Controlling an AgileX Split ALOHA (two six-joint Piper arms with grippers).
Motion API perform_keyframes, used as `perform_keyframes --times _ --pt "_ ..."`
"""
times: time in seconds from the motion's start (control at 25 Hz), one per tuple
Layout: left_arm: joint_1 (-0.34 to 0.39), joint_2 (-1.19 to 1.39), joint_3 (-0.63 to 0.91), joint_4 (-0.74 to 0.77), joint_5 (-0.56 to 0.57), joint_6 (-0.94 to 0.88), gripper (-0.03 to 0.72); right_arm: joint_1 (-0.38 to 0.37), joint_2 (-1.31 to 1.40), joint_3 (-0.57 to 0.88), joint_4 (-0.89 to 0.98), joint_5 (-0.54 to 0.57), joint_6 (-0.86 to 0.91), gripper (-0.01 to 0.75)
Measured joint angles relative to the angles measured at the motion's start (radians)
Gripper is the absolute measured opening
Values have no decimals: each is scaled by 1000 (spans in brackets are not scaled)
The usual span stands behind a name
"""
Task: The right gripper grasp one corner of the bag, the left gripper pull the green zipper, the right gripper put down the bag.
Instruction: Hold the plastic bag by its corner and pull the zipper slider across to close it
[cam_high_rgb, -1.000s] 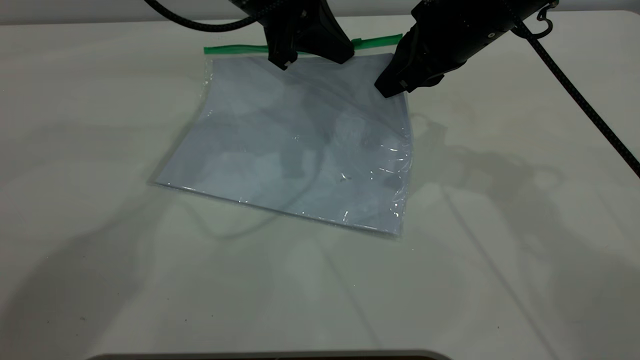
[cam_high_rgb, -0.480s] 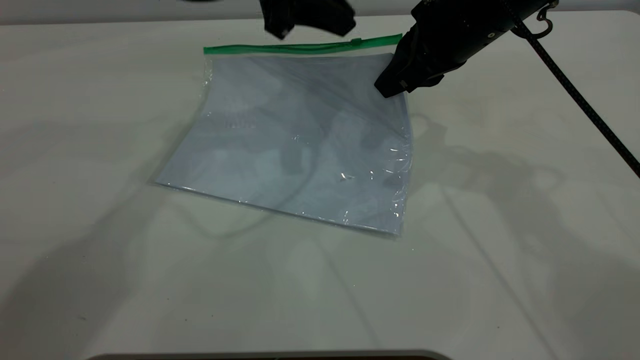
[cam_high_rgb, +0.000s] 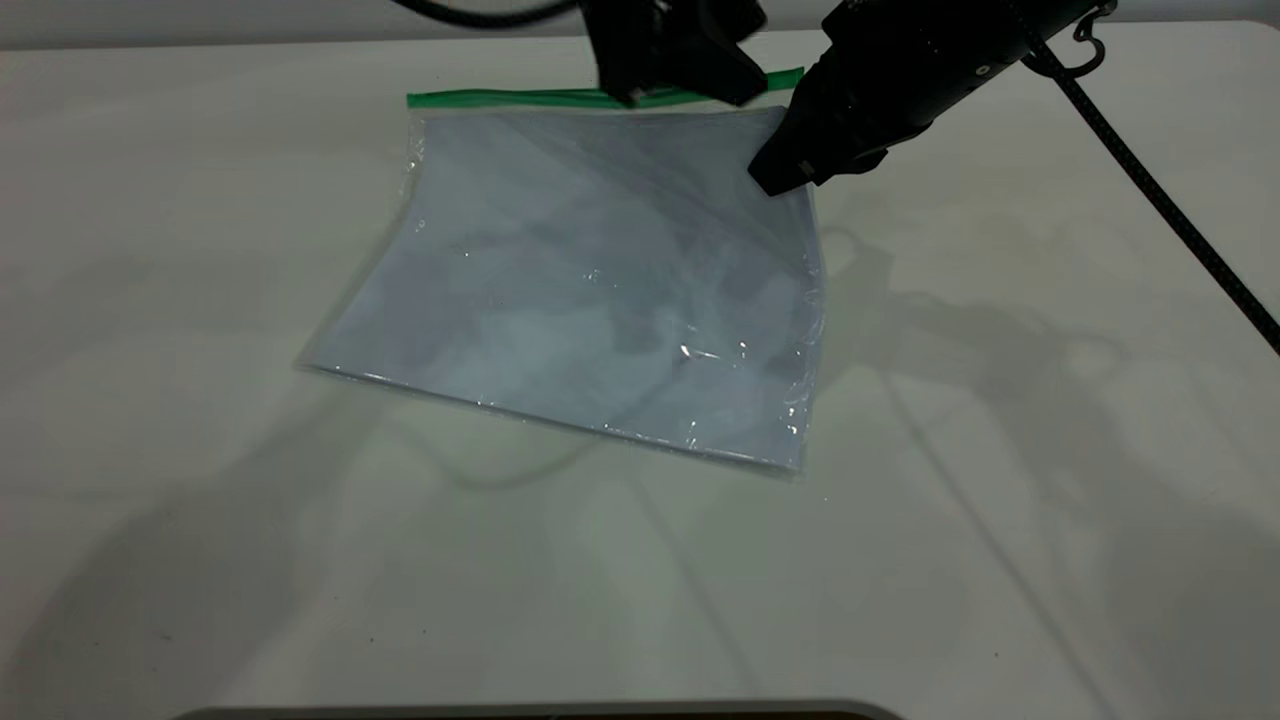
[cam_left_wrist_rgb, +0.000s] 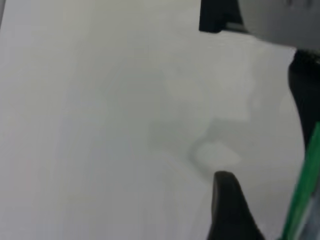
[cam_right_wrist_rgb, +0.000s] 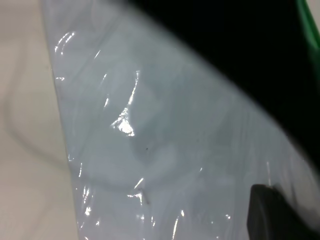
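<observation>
Bag (cam_high_rgb: 600, 290): up off the table (cam_high_rgb: 1000, 450) at its far right corner, where the right gripper is, clear plastic over pale sheets; its far long edge carries the green strip, and the near right corner wrinkles and glints.

Zipper (cam_high_rgb: 500, 98): runs along the bag's far edge; its left half is plain to see, but the stretch right of the middle is covered by the left gripper, with only a short green end showing between the two claws. The slider tab cannot be made out.

Left gripper (cam_high_rgb: 690, 85): over the bag's far edge, right of its middle, partly cut off by the top of the exterior view. Its fingers are parted, not pinching the strip (its own wrist view shows only one dark fingertip (cam_left_wrist_rgb: 227, 210) with a blurred green band (cam_left_wrist_rgb: 302, 195) beside it).

Right gripper (cam_high_rgb: 790, 172): at the bag's far right corner (cam_high_rgb: 785, 110), tip down on the plastic; the contact is hidden under the claw, so I cannot tell whether it is clamped. Its wrist view is half blocked by a black mass.

Cable (cam_high_rgb: 1150, 190): trails from the right arm away from the bag and leaves the exterior view at the right edge.
</observation>
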Motion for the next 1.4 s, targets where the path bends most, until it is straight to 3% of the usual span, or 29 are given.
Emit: perform_keyframes --times 0.28,0.64,0.76,1.4 --pt "-2 30 0 -1 -16 1 456 0 0 0 2 -10 1 36" --pt "-1 30 0 6 -9 5 128 -1 0 0 11 -30 4 36" --pt "2 30 0 7 -9 10 66 -2 0 0 11 -36 15 36" --pt "30 30 0 -34 -4 2 42 -101 0 0 75 118 43 36"
